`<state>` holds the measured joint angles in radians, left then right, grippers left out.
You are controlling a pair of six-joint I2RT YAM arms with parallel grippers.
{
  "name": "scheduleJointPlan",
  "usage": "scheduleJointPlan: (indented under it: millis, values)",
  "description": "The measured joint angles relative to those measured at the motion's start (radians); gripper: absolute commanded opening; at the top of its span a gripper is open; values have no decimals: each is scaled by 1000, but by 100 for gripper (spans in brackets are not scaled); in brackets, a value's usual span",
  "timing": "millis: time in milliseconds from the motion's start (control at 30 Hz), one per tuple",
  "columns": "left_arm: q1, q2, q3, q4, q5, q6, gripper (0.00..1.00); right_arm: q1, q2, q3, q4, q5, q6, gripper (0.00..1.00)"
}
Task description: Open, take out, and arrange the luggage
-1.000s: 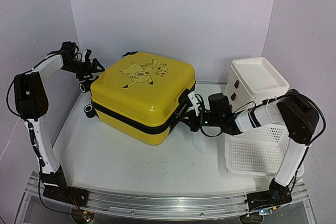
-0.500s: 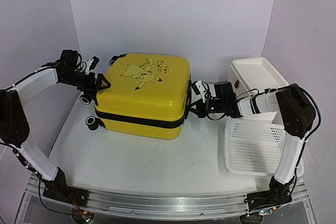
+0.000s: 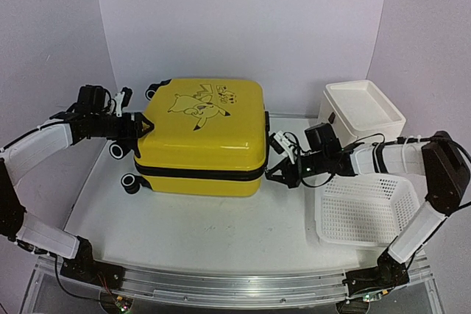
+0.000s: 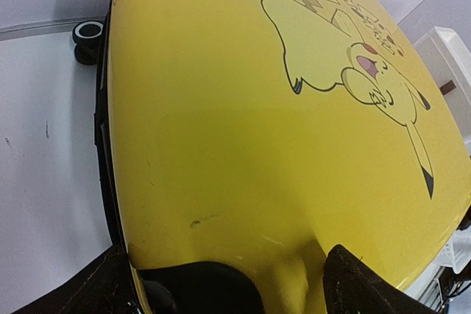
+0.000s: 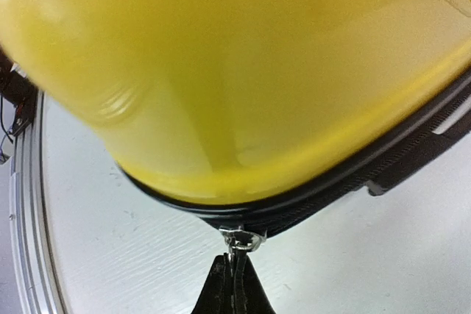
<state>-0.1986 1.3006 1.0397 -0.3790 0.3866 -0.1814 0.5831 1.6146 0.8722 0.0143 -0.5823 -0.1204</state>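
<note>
The luggage (image 3: 202,134), a yellow hard-shell suitcase with a Pikachu drawing, lies flat and closed in the middle of the table. Its black zipper band (image 5: 331,182) runs round the side. My left gripper (image 3: 137,129) is open, its fingers wide apart astride the case's left wheel-end corner (image 4: 243,123). One dark finger (image 4: 103,284) lies at the side and the other (image 4: 360,284) over the lid. My right gripper (image 3: 269,176) is at the near right corner, shut on the metal zipper pull (image 5: 244,239). In the right wrist view that gripper (image 5: 237,279) pinches the pull just below the yellow shell (image 5: 243,71).
A white drawer cabinet (image 3: 360,112) stands at the back right. In front of it sits a white perforated basket (image 3: 360,207), under my right arm. The case's black wheels (image 3: 118,150) stick out on the left, beside my left arm. The walls stand close on three sides.
The suitcase has turned and now sits square to the table's front edge. My right gripper has swung back towards the near right corner with the zipper pull. My left gripper has followed the case's left end.
</note>
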Motion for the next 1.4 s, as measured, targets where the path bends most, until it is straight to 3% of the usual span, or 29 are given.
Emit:
scheduleJointPlan:
  millis: [167, 400, 600, 733, 1033, 1233, 1400]
  values:
    - [-4, 2, -29, 75, -6, -32, 86, 114, -48, -43, 0, 78, 29, 0]
    - [-4, -6, -59, 129, -68, -59, 82, 309, -43, -89, 160, 457, 225, 0]
    - [-7, -63, -119, 172, -90, -91, 87, 349, 8, -79, 243, 694, 259, 0]
    - [-56, -121, -160, 171, -128, -117, 89, 290, 30, -48, 233, 679, 233, 0]
    - [-251, -119, -174, 216, -150, -219, 90, 19, 154, 116, 211, 532, 173, 0]
    - [-315, -74, -162, 275, -87, -304, 85, 45, 154, 124, 178, 492, 214, 0]
    - [-351, -12, -119, 294, -64, -352, 83, 154, 154, 113, 195, 563, 267, 0]
